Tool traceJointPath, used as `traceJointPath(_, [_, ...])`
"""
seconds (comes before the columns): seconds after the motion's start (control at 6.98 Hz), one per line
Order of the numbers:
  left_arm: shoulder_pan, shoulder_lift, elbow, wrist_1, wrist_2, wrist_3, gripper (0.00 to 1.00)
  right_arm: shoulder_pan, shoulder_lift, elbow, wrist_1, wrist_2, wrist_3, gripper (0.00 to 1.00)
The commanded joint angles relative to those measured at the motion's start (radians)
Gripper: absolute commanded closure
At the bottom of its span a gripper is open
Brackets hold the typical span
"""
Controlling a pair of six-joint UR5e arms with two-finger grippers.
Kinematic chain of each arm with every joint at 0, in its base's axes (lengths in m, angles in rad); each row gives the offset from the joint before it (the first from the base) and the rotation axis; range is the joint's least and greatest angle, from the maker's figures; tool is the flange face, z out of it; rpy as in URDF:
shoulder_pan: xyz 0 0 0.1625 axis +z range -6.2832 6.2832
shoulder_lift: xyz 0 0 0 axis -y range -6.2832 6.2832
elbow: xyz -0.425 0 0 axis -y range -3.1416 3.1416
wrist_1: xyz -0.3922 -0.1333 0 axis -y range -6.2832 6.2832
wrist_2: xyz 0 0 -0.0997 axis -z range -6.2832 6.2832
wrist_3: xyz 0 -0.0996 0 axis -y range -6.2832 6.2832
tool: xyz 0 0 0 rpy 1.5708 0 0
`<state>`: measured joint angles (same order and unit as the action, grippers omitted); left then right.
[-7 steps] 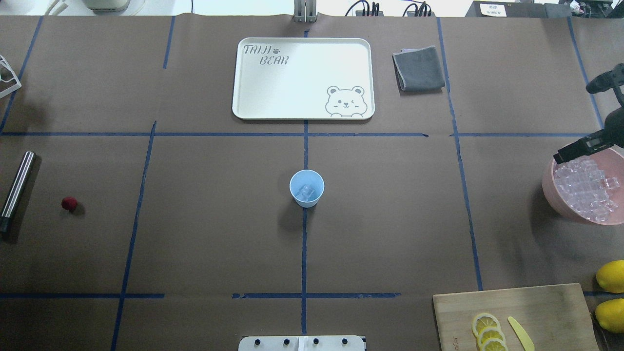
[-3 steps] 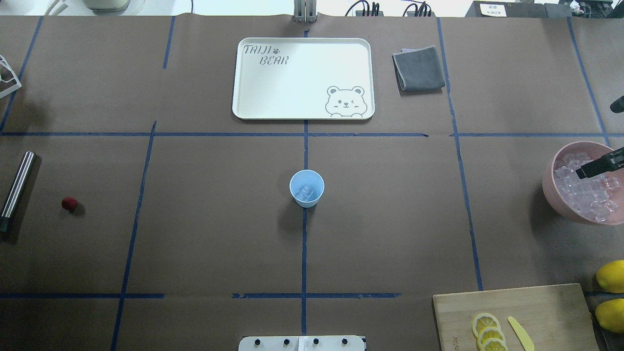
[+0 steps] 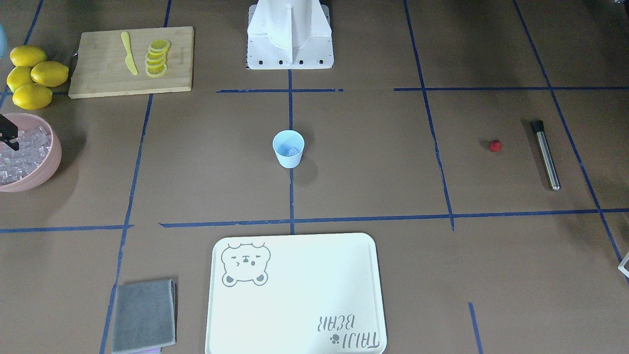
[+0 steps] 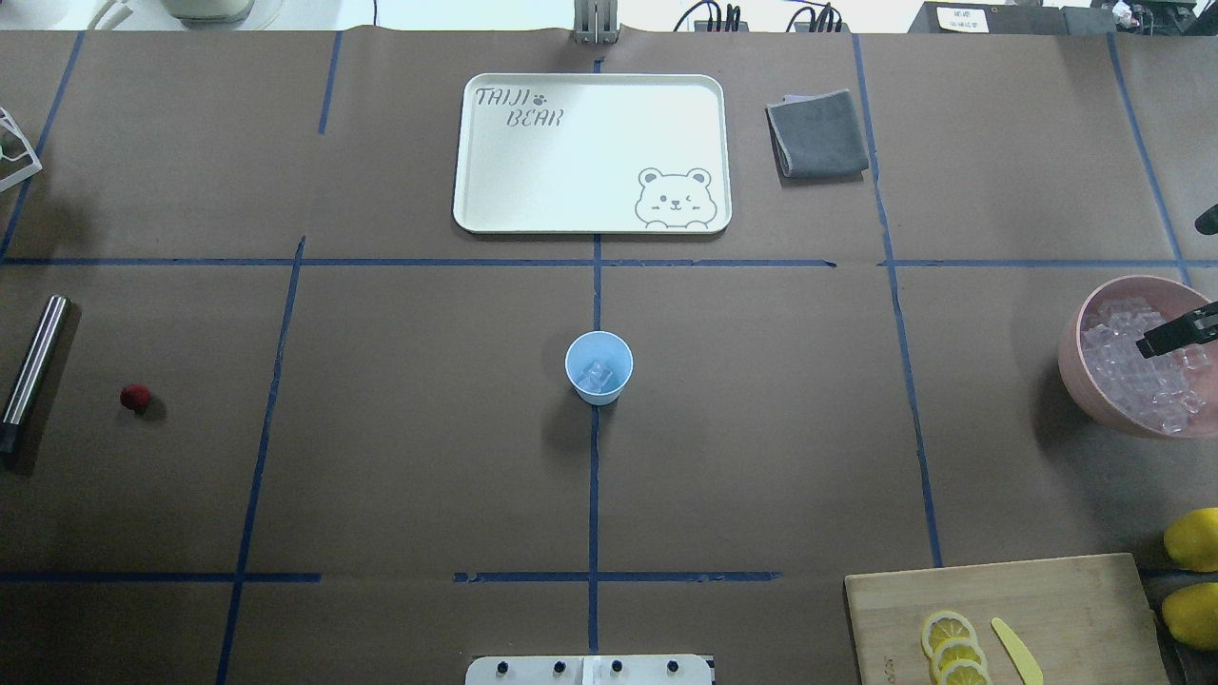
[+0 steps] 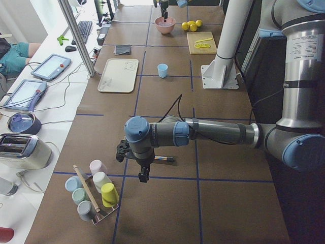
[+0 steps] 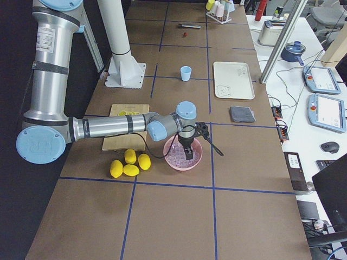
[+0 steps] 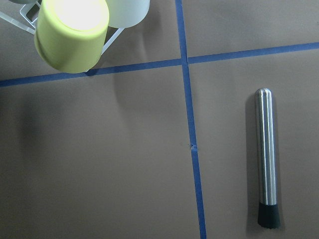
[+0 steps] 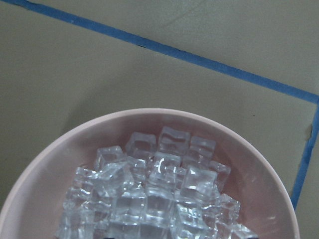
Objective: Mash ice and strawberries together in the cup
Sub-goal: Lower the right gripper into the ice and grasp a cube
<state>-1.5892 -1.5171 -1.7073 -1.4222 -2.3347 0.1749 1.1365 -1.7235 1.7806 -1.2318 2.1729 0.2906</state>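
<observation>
right gripper [image 4: 1168, 337] hangs just above a heap of ice [image 8: 154, 199] in a pink bowl [image 4: 1075, 385] at the robot's far right. only one dark finger shows at the view's edge, so i cannot tell how wide the fingers are set.

left gripper [image 5: 143, 176] points down near a metal masher [image 7: 266, 159] lying on the table [image 4: 400, 447] at the far left. it is seen only from the side, so its spread cannot be told either (its wrist camera shows no fingers).

judged step: fetching ice for the cup [image 4: 572, 366]. the next move likely calls for lowering into the heap, pinching one slippery cube and carrying it to the table's middle.

containers: the pink bowl is nearly full of clear cubes. the small blue cup stands upright at the centre with a few ice pieces in its bottom. the strawberry [image 4: 135, 398] lies on the table near the masher, well apart from the cup and not yet in it.
</observation>
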Motion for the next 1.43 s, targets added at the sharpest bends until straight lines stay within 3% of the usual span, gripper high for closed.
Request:
traceJointPath(0.0, [0.0,0.0,0.0,-0.003,0.0,0.0,0.0,-0.015,0.008,-0.021,0.002,-0.012,0.001,0.14])
traceJointPath(0.29, [0.0,0.0,0.0,-0.003,0.0,0.0,0.0,-0.026,0.022,-0.033,0.0,-0.012,0.005,0.21])
traceJointPath(0.43, [0.0,0.0,0.0,-0.004,0.0,0.0,0.0,-0.026,0.022,-0.033,0.0,-0.012,0.002,0.35])
traceJointPath(0.57, [0.0,0.0,0.0,-0.004,0.0,0.0,0.0,-0.024,0.018,-0.035,0.0,-0.015,-0.002,0.61])
traceJointPath(1.0, [0.002,0.0,0.0,-0.006,0.0,0.0,0.0,-0.023,0.008,-0.035,-0.002,-0.03,-0.01,0.92])
traceJointPath(1.29, [0.0,0.0,-0.002,-0.006,0.0,0.0,0.0,0.023,0.025,-0.017,-0.011,-0.013,-0.01,0.95])
